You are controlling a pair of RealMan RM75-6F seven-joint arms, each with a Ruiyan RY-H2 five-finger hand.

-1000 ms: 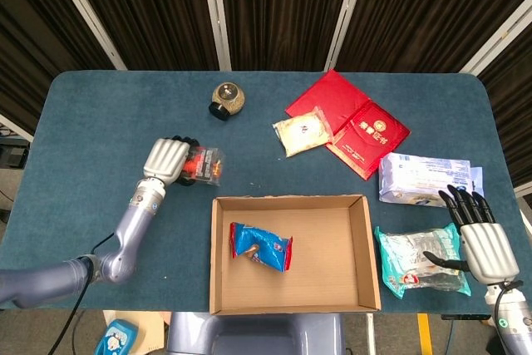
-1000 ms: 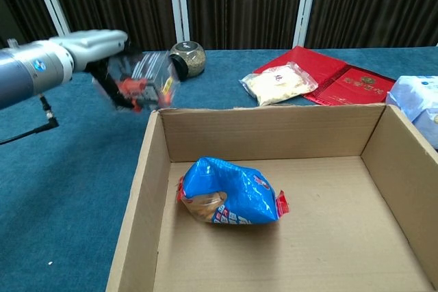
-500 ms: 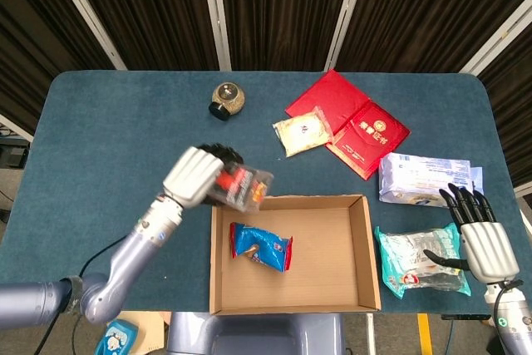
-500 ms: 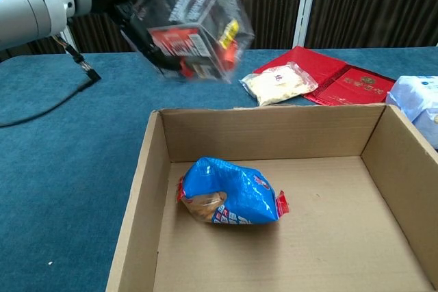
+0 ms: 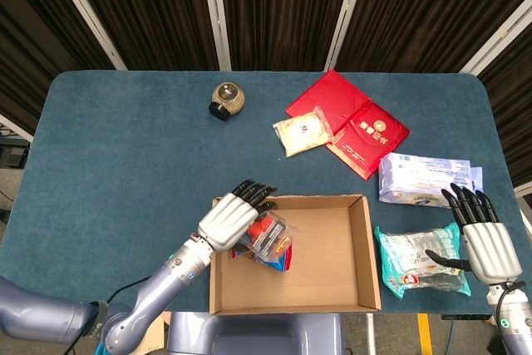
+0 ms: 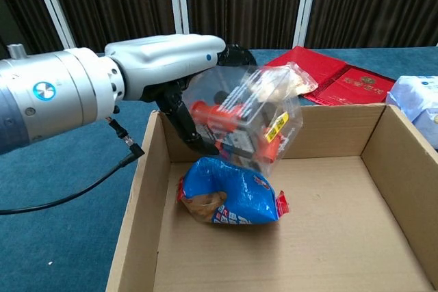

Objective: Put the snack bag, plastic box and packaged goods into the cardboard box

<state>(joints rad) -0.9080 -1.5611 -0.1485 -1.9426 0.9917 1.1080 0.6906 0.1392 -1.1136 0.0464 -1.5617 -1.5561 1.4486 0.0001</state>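
My left hand [image 5: 233, 220] [image 6: 179, 66] grips a clear plastic box [image 5: 268, 235] [image 6: 246, 122] with red contents and holds it tilted over the left part of the open cardboard box [image 5: 332, 285] [image 6: 328, 128]. Under it, on the box floor, lies a blue snack bag [image 6: 229, 193] [image 5: 278, 261], mostly hidden in the head view. A teal packaged good [image 5: 407, 262] lies on the table right of the cardboard box. My right hand [image 5: 484, 239] hovers open by its right end.
A white tissue pack [image 5: 424, 179] lies right of the box. Red folders [image 5: 349, 122] with a pale packet [image 5: 302, 132] lie at the back, and a round jar [image 5: 226, 99] stands further left. The blue table [image 5: 116, 155] ends just in front of the box.
My left hand has carried the plastic box right and up, from beyond the box's back-left corner to inside it, just above the snack bag. The right hand has stayed put.
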